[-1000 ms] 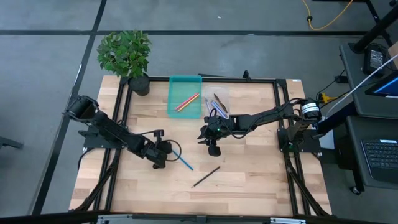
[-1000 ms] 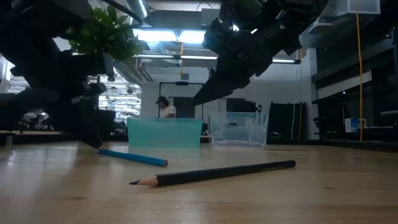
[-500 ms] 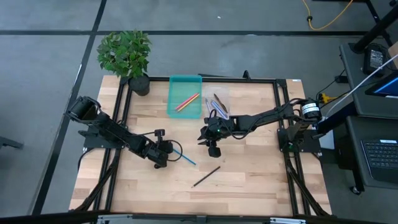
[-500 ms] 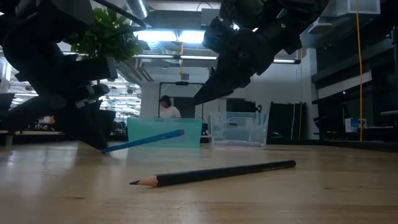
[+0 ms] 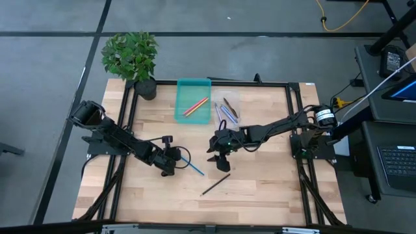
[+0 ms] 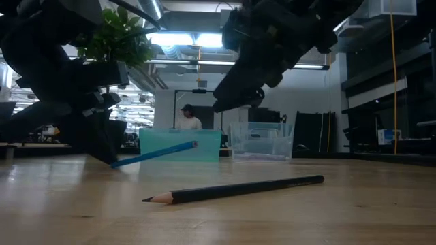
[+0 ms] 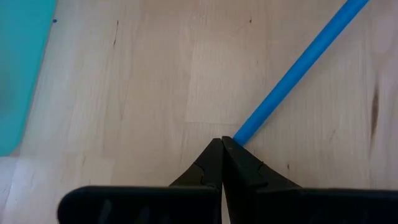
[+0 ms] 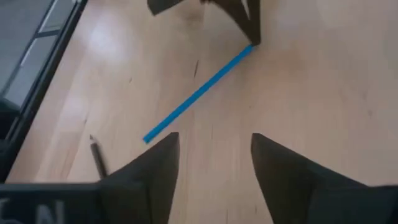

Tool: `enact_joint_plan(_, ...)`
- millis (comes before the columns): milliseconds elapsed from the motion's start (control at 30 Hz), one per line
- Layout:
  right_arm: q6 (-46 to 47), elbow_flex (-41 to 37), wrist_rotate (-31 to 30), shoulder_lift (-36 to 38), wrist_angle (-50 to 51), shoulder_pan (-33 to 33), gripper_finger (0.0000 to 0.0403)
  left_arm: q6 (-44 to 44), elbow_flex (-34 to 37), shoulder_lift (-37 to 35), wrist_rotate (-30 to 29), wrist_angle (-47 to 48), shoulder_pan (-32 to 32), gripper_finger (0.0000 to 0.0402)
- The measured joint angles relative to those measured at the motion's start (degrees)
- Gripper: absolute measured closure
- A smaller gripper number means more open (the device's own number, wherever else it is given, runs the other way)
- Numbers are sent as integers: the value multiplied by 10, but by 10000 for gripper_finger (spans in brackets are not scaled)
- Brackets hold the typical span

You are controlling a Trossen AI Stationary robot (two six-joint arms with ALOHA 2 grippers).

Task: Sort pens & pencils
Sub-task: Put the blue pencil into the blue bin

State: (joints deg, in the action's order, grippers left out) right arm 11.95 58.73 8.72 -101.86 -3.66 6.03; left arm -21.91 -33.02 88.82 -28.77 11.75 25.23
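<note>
A blue stick (image 5: 192, 165) is held at one end by my shut left gripper (image 5: 174, 158), left of the table's middle. It slants up from the gripper (image 6: 102, 153) to its free end (image 6: 196, 144). My right gripper (image 5: 221, 162) hangs open above the table between the blue stick and a black pencil (image 5: 215, 184), touching neither. The pencil (image 6: 235, 189) lies flat on the wood near the front edge. A teal tray (image 5: 188, 91) at the back holds an orange and a pink stick. The clear tray (image 5: 235, 97) beside it holds several more. My left gripper pinches the blue stick's end (image 7: 239, 134) between its two fingertips (image 7: 214, 155). The fingers slant down from the table's left, roughly in line with the stick. The stick (image 7: 298, 68) is tilted, its free end raised off the wood toward the near right.
A potted plant (image 5: 133, 58) stands at the far left corner. A black frame (image 5: 292, 117) runs along the table's sides and back. Bare wood (image 5: 273, 188) lies at the near right. A person (image 6: 189, 120) stands in the room behind.
My left gripper has tipped the blue stick: its free end has risen off the table while the held end has stayed low. My right gripper has gone a little toward the near edge, rolled about its own line, and opened wider.
</note>
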Motion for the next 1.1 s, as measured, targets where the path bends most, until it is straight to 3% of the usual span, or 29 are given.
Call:
enact_joint_plan(233, 11, 56, -74, -22, 61, 35, 193, 0, 0, 0, 0, -1, -1, 401)
enact_joint_plan(467, -3, 200, -74, -149, 194, 44, 198, 2, 1, 1, 8, -5, -8, 402)
enact_joint_plan(667, -28, 311, -24, -195, 277, 42, 198, 2, 1, 1, 9, -5, -8, 402)
enact_joint_plan(1100, -216, 321, -58, -205, 300, 37, 199, 16, 1, 1, 11, -5, -8, 402)
